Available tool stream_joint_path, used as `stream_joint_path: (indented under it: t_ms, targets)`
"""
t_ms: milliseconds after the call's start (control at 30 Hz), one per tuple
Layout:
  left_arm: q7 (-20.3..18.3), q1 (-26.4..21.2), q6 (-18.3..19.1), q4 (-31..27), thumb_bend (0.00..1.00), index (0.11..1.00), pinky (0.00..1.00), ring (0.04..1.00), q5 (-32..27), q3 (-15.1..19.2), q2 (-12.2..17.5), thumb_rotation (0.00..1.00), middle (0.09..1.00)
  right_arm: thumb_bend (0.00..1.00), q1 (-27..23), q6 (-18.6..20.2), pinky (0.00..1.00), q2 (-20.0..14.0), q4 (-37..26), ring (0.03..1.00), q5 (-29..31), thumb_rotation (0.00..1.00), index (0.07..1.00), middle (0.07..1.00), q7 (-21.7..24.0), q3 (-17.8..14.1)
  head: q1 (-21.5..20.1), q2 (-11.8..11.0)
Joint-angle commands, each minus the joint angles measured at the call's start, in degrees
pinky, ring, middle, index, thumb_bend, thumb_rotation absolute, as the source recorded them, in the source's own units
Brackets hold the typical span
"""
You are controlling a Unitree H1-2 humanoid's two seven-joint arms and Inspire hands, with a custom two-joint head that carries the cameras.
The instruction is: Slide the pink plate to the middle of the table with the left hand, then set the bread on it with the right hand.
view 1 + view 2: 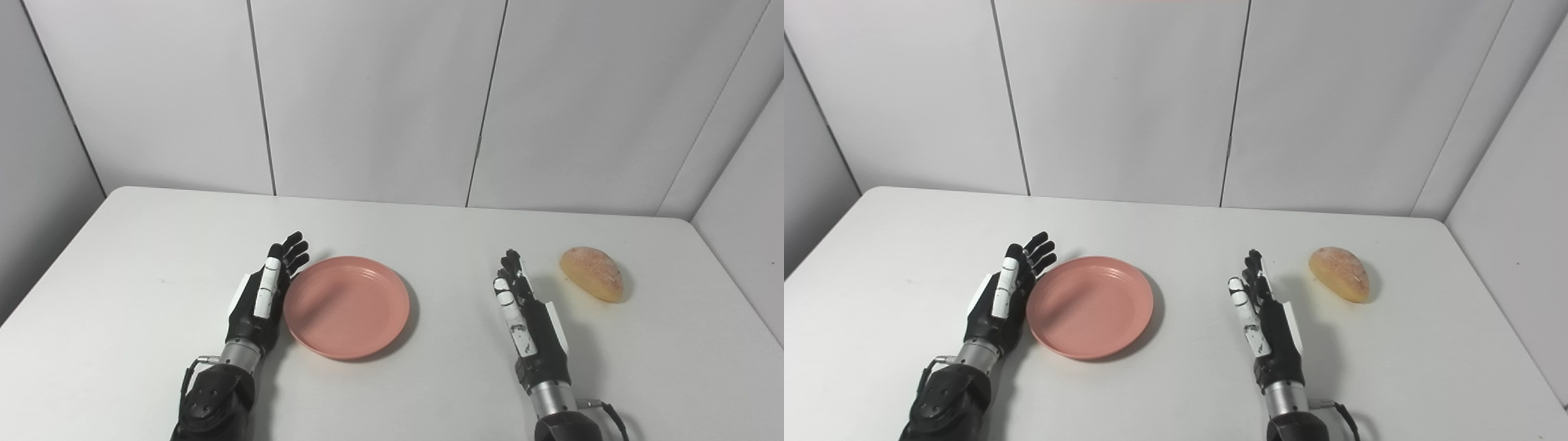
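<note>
Two hands are up on your white table (122, 294), both empty. Your left hand (263, 297) stands on edge with its fingers (294, 248) straight and slightly fanned, palm facing the pink plate (346, 306), pressed against or right beside the plate's 9 o'clock rim; you can't tell for sure if there's contact. The plate lies flat, a little toward 9 o'clock from the table's middle, nothing on it. Your right hand (527, 312) is also on edge, fingers extended and close together, gripping nothing, sitting at about 3 o'clock from the plate with bare table between them. The bread (592, 273) lies on the table at roughly 1 o'clock from the right hand, near but apart from its fingertips, well apart from the plate, toward the table's 3 o'clock edge. Grey panel walls (367, 92) stand behind.
</note>
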Motion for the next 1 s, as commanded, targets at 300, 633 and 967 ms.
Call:
stream_joint_path:
  t_ms: [300, 633, 967]
  targets:
    - [-0.1, 0.6, -1.7, -0.8, 0.71, 0.891, 0.88, 0.916, 1.1, -2.7, -3.6, 1.0, 0.935, 0.58, -1.0, -0.5, 1.0, -1.6, -2.1, 0.998, 1.0, 0.82, 1.0, 0.997, 0.8, -0.6, 0.5, -0.5]
    - [0.7, 1.6, -2.9, -1.6, 0.7, 0.903, 0.89, 0.929, 4.4, -5.9, -6.2, 1.0, 0.943, 0.59, -0.5, -0.8, 1.0, -3.0, -1.8, 0.982, 1.8, 0.83, 1.0, 0.989, 1.4, -1.1, 1.4, -0.5]
    - [3.5, 1.9, -4.1, -1.5, 0.72, 0.87, 0.85, 0.9, 5.6, -6.1, -9.5, 0.94, 0.914, 0.59, 0.0, -0.1, 1.0, -4.4, -2.4, 0.977, 3.6, 0.82, 1.0, 0.99, 2.9, -1.7, 4.0, 0.3]
